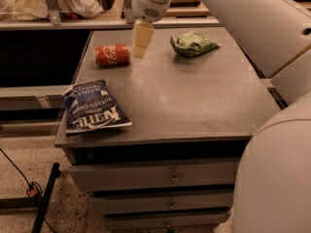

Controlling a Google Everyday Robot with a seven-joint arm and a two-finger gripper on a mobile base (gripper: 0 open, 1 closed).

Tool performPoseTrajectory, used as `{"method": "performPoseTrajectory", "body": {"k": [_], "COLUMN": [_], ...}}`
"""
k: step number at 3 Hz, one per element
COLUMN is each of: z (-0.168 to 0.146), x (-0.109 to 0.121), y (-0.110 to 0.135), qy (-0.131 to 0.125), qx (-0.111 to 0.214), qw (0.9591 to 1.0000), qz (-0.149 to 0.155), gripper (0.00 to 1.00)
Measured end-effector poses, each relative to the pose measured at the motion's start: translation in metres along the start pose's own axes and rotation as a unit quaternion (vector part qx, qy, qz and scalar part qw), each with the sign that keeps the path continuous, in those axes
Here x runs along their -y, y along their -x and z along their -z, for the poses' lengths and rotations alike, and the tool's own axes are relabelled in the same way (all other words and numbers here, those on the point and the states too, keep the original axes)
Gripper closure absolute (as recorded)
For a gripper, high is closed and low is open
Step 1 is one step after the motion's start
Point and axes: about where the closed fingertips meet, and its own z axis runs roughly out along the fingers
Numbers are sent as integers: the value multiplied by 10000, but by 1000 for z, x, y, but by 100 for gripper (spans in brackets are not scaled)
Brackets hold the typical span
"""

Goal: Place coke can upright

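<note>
Grey and scuffed, the desk (194,106) fills the middle of the view, with drawers (160,176) stacked under its front edge. Over its far left part the tool (142,40) is held pointing down, its pale tip well above the surface. How far it is open cannot be told. It is carried by the white arm (233,18), which reaches in from the right across the top of the view.

Just left of the tool the coke can (112,55) is laid on its side on the desk. Its long axis runs left to right, along the far edge. Its red-orange wall and white script are turned upward. A green snack bag (193,43) is seen to the right of the tool, and a dark blue Kettle chips bag (93,107) lies flat at the near left corner.
</note>
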Motion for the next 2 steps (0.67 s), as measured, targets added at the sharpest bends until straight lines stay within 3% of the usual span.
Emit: {"method": "performPoseTrajectory", "body": {"k": [2], "z": [-33], "x": [1], "y": [19], "qy": [185], "qx": [-304], "qw": [9976], "qz": [600], "gripper": [0]}}
